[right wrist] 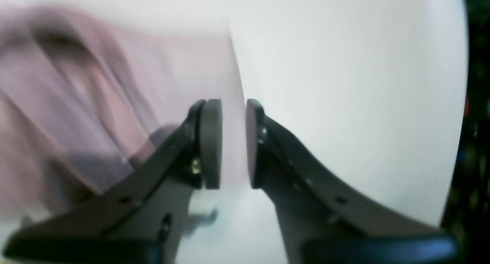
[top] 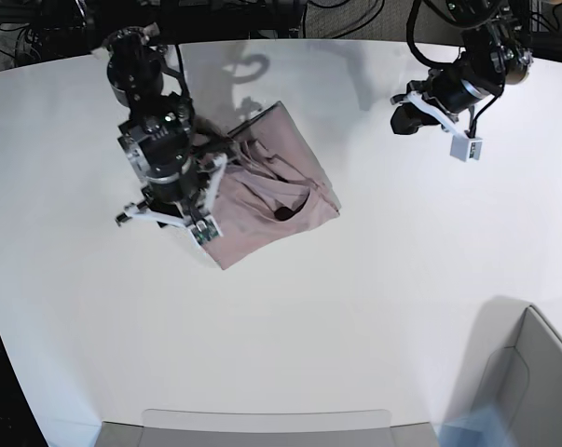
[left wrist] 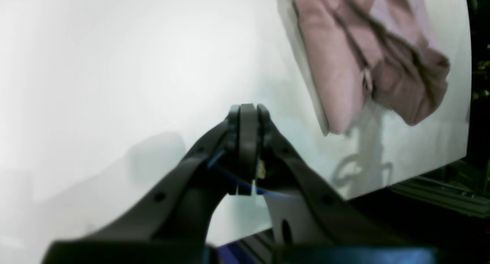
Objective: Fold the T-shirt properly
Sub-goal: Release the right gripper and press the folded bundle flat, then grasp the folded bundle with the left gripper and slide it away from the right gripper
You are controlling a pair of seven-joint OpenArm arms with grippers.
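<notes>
The T-shirt [top: 267, 191] is my landmark: a rumpled, partly folded mauve-pink heap on the white table [top: 374, 307], toward the far-left part of it in the base view. My right gripper [right wrist: 233, 141] sits over the shirt's left edge; pads parted w/ a narrow gap, nothing between them, pink cloth just behind the left pad and bare table behind the other. Wrist view is blurred, so can't tell if the tips touch the cloth. My right arm [top: 159, 140] covers the shirt's left side in the base view and hides that edge. My left gripper [left wrist: 248, 141] is well apart from the shirt, off to its right near the table's far edge, pads pressed together, holding nothing. From its cam the shirt lies ahead w/ bare white table between, and the table edge w/ a metal frame rail [left wrist: 440, 195] just past the shirt. Near side of the shirt: wide bare tabletop. Far from the shirt, at the near-right corner, a grey bin [top: 532, 372]; a grey ledge [top: 262, 426] along the near edge. Dark cables [top: 262, 11] beyond the far edge, behind the shirt.
</notes>
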